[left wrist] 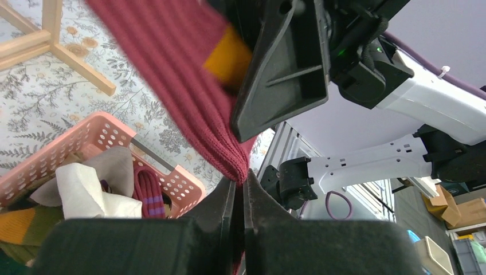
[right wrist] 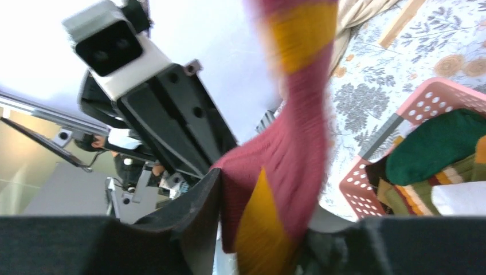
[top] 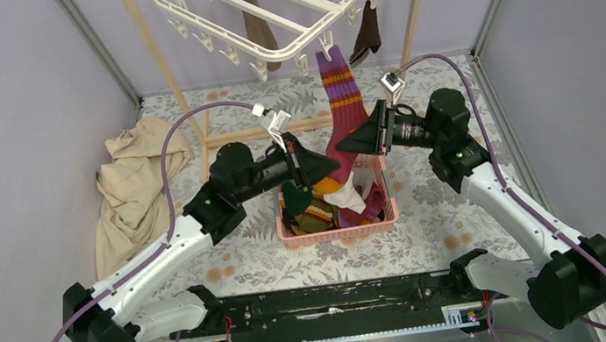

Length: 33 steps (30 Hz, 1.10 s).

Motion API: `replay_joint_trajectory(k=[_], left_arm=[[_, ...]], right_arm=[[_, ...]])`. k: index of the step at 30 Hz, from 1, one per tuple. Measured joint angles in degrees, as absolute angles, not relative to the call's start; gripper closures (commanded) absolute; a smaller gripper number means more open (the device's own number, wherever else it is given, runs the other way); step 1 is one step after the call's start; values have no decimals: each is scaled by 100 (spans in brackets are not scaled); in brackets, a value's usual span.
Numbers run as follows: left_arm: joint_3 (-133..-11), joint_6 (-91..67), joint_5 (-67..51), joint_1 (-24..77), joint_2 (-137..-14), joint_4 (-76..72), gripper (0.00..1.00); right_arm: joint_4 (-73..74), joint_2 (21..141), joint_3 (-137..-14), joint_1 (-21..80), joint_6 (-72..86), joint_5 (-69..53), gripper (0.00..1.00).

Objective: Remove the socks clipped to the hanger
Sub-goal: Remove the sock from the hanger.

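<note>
Left tool [left wrist: 239, 184] is pinched tight on the lower end of the striped sock [top: 341, 95]. Right tool [right wrist: 263, 215] sits loose around it, jaws apart. Sock's top is clipped to the hanger [top: 266, 49].

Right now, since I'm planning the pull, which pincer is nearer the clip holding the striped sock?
Right. The right pincer sits around the striped sock higher up, below the clip; the left pincer pinches the sock's lower end, farther down.

Lilac walls [top: 2, 131], floral tabletop [top: 432, 234]
</note>
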State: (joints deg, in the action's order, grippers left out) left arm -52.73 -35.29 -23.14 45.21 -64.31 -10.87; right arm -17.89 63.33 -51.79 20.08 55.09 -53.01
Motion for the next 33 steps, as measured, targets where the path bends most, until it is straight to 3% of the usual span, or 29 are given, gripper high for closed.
replay_joint_trajectory(k=[6,17,23,29,33], left_arm=[[-5815,-3321,-2202,4521,-6407,-447,100],[-6071,-3138,-2049,4521,-6392,148,100],[-6340,-3076,-1990,4521,-6392,482,100],[-6748,-3004,-1951,4521,-6392,786,100],[-6928,-2980,-1951,4521,-6394,923,100]], right_arm=[[-878,6359,-5391,2008,4882,-4947,26],[993,6307,-6624,2008,3448,-3605,16],[1614,6267,-7419,2008,2818,-2770,1],[1813,6425,-8230,2008,2370,-2213,1],[1750,6696,-8558,2008,2228,-1984,10]])
